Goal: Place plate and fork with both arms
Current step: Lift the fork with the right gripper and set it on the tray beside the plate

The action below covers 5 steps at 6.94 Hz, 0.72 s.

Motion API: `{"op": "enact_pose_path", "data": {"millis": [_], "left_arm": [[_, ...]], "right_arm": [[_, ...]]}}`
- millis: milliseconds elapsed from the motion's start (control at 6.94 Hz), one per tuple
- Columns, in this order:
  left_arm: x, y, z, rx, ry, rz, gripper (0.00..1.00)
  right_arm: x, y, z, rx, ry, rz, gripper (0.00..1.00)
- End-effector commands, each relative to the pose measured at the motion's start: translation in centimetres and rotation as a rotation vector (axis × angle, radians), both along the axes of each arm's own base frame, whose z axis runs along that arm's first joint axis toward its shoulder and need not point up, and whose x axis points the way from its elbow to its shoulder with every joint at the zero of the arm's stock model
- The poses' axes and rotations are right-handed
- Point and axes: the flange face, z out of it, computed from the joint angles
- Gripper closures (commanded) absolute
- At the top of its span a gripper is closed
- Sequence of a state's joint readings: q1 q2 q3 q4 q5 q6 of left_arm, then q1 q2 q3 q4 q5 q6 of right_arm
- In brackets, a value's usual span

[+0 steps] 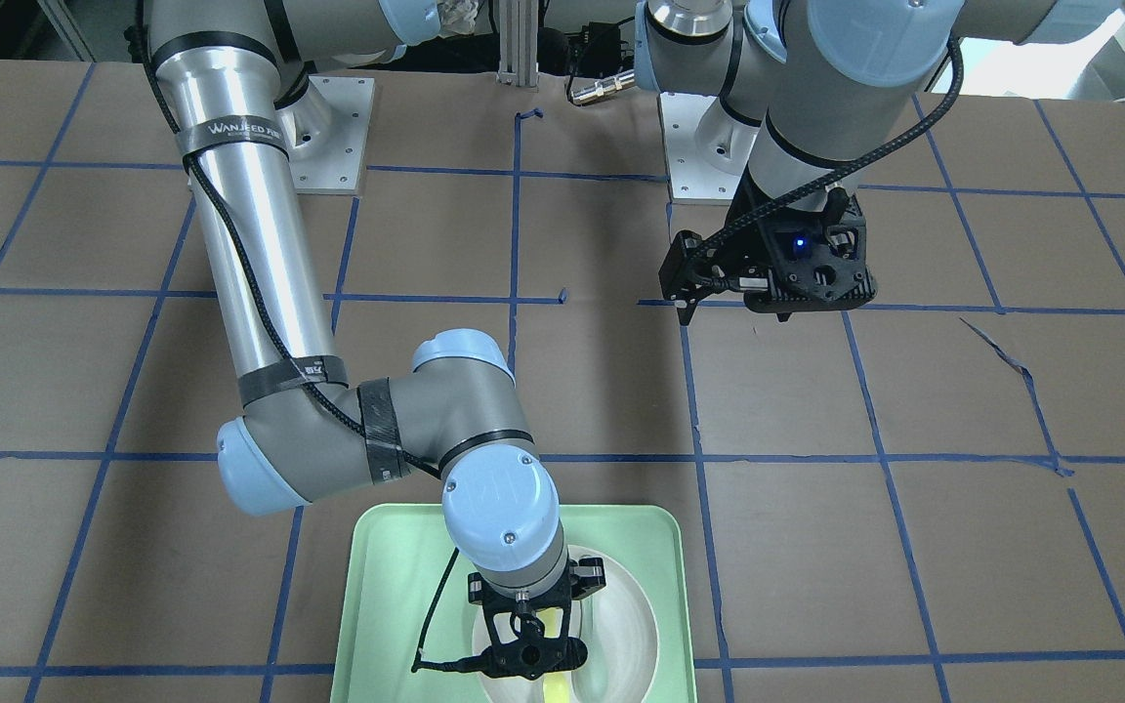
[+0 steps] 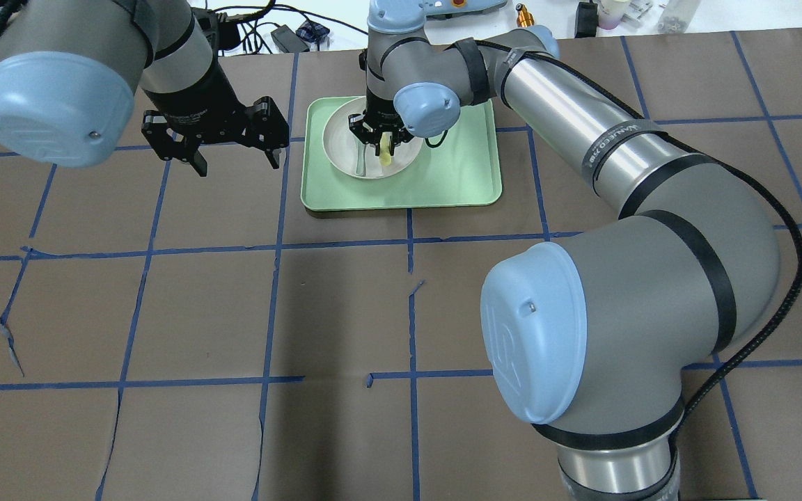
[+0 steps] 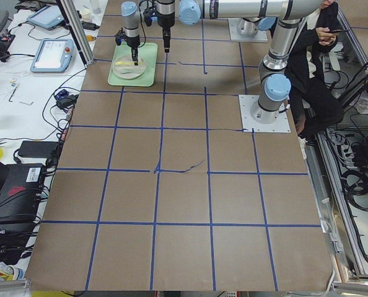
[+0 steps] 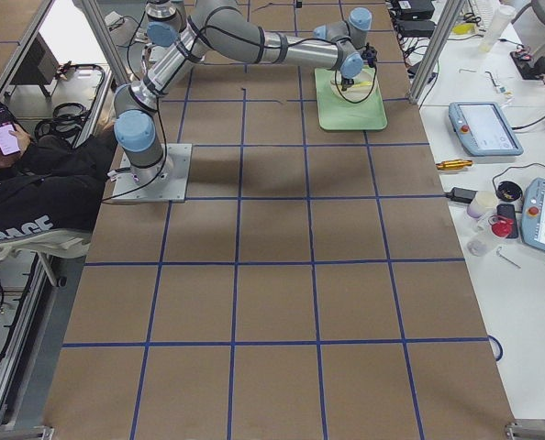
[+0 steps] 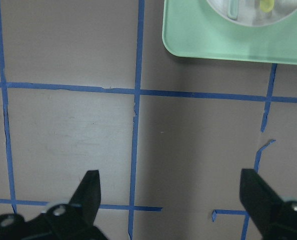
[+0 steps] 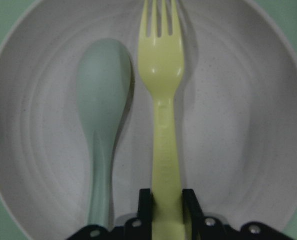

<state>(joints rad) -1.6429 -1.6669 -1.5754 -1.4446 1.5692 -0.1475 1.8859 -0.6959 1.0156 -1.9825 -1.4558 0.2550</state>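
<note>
On brown bench, green tray with white plate. Yellow fork pinched in right hand. Beside tray, left hand spread wide.

Bright even overhead light, soft shadows, right wrist view blurred

Non-task items on and around the table.
Mint-green tray lies flat on the brown-covered table, near the edge by the white side bench. Pale grey-green spoon lies within the tray's outline. Blue tape lines grid the covering, which has a tear. Teach pendant sits on the bench. Seated person in black is beside the table, holding a phone.
</note>
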Motion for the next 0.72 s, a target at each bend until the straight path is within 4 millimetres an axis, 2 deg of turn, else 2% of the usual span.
{"op": "enact_pose_path", "data": {"millis": [0,144,288,432,577], "left_arm": [[0.0,-0.1,0.0,-0.005,-0.001,-0.002,0.0],[0.0,-0.1,0.0,-0.005,-0.001,-0.002,0.0],[0.0,-0.1,-0.1,-0.004,-0.001,-0.002,0.0],[0.0,-0.2,-0.2,-0.001,-0.002,0.0,0.0],[0.0,-0.2,-0.2,-0.001,0.0,0.001,0.0]], "right_arm": [[-2.9,-0.1,2.8,-0.03,0.045,-0.074,0.81],[-6.9,-0.7,1.2,0.007,0.066,-0.114,0.81],[-10.4,-0.3,-1.3,0.062,0.079,-0.133,0.81],[-10.9,0.1,-2.6,0.06,0.079,-0.128,0.81],[-10.9,0.2,-2.7,0.061,0.081,-0.123,0.81]]}}
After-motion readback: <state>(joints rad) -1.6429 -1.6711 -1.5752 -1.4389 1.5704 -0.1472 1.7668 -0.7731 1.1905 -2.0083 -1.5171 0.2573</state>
